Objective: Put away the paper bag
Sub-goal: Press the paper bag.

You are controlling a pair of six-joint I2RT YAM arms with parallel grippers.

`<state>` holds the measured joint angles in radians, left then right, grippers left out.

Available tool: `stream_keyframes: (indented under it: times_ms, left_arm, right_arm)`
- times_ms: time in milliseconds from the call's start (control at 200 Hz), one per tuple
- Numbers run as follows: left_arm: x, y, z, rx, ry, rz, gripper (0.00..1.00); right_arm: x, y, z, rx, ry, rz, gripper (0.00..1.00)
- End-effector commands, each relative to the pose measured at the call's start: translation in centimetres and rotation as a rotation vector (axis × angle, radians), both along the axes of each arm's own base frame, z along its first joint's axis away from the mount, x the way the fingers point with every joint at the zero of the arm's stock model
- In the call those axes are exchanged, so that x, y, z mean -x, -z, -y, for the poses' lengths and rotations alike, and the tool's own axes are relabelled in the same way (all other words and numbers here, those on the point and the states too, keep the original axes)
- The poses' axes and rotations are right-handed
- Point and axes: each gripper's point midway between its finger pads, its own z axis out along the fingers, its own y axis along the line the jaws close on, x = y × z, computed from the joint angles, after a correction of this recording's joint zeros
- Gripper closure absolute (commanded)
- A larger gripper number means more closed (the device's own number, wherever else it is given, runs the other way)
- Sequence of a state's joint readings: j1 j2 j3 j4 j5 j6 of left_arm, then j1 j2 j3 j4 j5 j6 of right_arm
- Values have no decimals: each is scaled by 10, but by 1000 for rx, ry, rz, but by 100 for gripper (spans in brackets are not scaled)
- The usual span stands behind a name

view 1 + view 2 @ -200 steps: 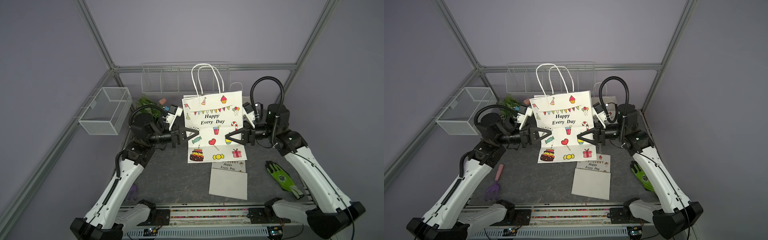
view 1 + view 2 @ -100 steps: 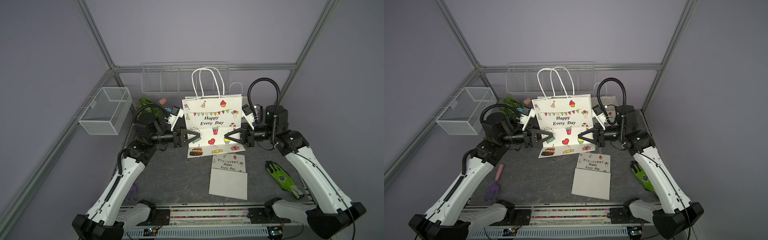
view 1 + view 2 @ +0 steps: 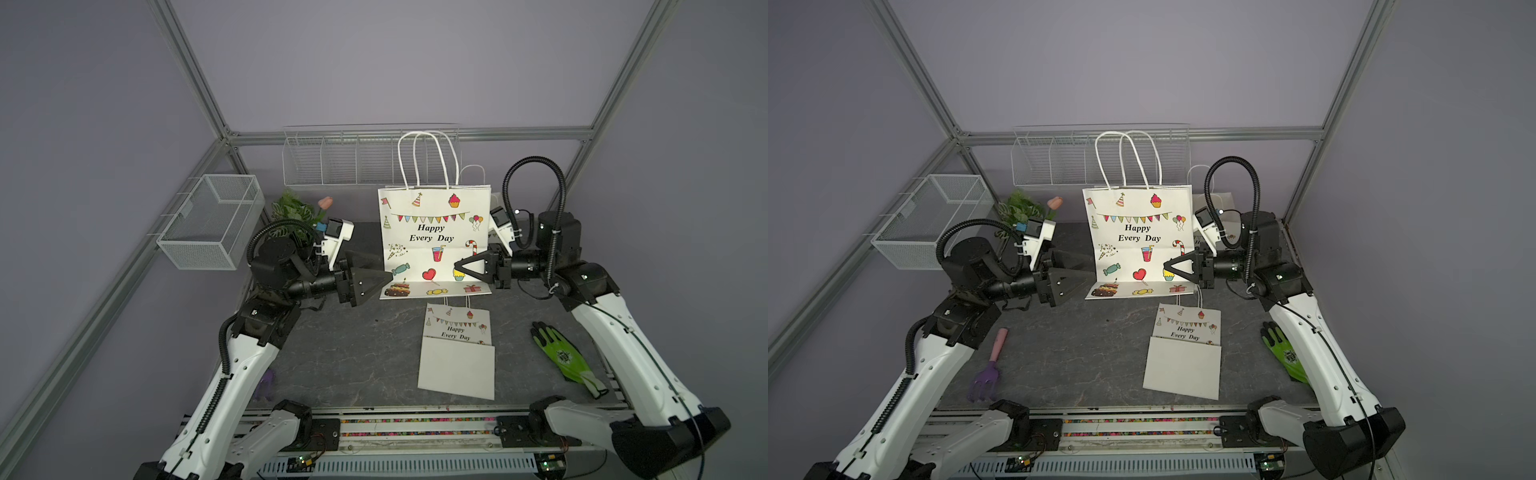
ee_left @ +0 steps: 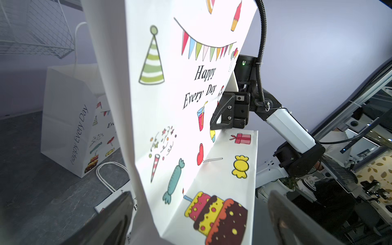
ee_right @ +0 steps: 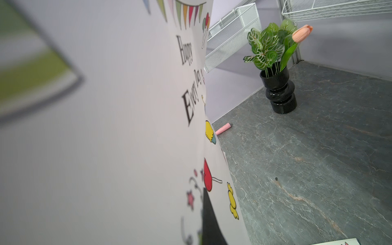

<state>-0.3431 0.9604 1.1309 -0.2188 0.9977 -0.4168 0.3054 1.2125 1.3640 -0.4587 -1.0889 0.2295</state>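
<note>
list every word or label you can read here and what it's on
"Happy Every Day": front of the standing paper bag.
"Happy Every Day": the flat bag lying before it.
"Happy Every Day": side of the rear bag, left wrist view.
Badge on the green glove: too small to read.

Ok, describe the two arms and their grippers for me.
The left arm and right arm have white shells with black joints. The left gripper and right gripper have black triangular fingers. A black ribbed cable loops over each wrist, beside a white camera.
</note>
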Motion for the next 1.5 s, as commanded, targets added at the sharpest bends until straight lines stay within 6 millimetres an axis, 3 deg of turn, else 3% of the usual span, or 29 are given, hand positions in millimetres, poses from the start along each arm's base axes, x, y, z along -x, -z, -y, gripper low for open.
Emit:
stream_keyframes:
  times_ms: [0, 200, 365, 630, 850, 1034, 1414, 1494]
  left_arm:
    - [4, 2, -15, -11, -74, 51, 1]
    - [-4, 28, -5, 34, -35, -23, 0]
    - [-6, 39, 23, 35, 39, -44, 0]
    - [-19, 16, 48, 50, 93, -16, 0]
    - [-8, 3, 50, 64, 140, 21, 0]
    - [1, -3, 44, 66, 128, 51, 26]
    - [-7, -5, 42, 52, 73, 55, 48]
    - [-9, -5, 42, 53, 64, 53, 56]
  right_arm:
    - [-6, -11, 7, -35, 28, 15, 93]
    - [-12, -33, 11, -91, 26, 9, 93]
    - [-9, -46, 9, -121, -13, -6, 93]
    - [1, -46, 1, -141, -92, -37, 93]
    - [4, -36, -1, -120, -108, -59, 93]
    - [1, -27, -3, -107, -104, -75, 93]
    - [5, -21, -7, -92, -123, -87, 93]
    - [5, -20, -8, -90, -124, -84, 93]
